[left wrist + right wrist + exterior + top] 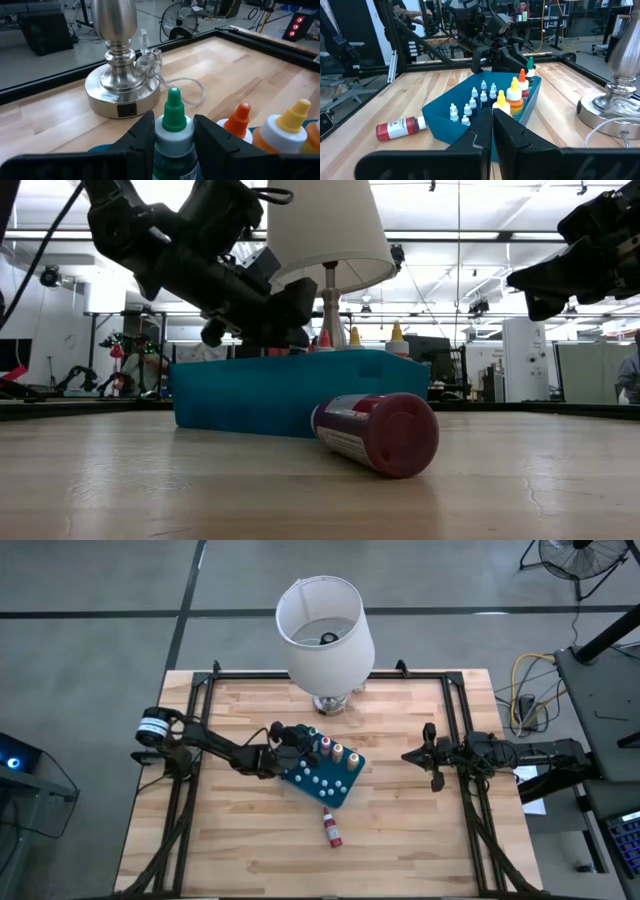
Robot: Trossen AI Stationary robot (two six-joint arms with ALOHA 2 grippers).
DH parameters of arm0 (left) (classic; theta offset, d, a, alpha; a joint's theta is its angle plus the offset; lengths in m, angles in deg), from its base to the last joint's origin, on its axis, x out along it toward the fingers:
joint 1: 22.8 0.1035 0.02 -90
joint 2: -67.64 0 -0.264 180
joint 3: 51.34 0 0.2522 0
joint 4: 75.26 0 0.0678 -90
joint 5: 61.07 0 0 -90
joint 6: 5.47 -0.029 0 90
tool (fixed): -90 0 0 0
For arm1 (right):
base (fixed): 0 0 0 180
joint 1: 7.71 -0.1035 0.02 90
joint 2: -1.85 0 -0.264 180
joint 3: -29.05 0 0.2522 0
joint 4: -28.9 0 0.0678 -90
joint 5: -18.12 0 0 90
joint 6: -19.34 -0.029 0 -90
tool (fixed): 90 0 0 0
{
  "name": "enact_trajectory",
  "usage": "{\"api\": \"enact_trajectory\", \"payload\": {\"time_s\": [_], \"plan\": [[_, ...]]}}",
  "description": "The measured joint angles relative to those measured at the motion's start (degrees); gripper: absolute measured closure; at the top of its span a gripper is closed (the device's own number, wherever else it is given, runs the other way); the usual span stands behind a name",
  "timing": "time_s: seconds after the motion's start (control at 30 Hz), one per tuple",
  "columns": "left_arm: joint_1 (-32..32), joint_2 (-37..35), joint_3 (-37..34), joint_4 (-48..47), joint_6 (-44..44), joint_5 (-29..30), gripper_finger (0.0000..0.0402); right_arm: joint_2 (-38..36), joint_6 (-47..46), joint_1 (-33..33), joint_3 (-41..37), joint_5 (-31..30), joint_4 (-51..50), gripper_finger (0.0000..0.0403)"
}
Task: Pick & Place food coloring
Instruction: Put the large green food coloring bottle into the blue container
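Observation:
A green food coloring bottle [173,107] with a white collar stands upright at the far left corner of the teal tray [322,785]. My left gripper [300,736] is shut on it. Beside it, along the tray's far edge, stand an orange-tipped bottle [240,120] and a yellow-tipped bottle [292,125]. A red bottle [331,828] lies on its side on the table, near the tray's front corner. My right gripper [433,768] hangs shut over the table's right side, holding nothing. My left gripper pinches the green bottle at its white collar and shoulder [162,142], one finger [142,137] on each side. The fingers come from the table's left, nearly level and tipped slightly down. The bottle stands upright. The fingers hide whether its base rests on the tray.
A silver lamp base [117,85] with a white shade [325,625] stands just beyond the tray, its clear cord [172,82] trailing on the wood. Several small white caps [470,105] stick up from the tray. Black rails [195,710] run along the table's edges.

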Motion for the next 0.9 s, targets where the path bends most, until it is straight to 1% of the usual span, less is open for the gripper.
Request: {"api": "enact_trajectory", "payload": {"time_s": [0.23, 0.9], "plan": [[0.0, 0.6, 0.0, 1.3, -0.1, 0.4, 0.0316, 0.0, 0.0, 0.0, 0.0, 0.0, 0.0, 0.0394], [0.2, 0.8, -0.2, 1.2, 0.8, 0.9, 0.0316, 0.0, 0.0, 0.0, 0.0, 0.0, 0.0, 0.0394]]}}
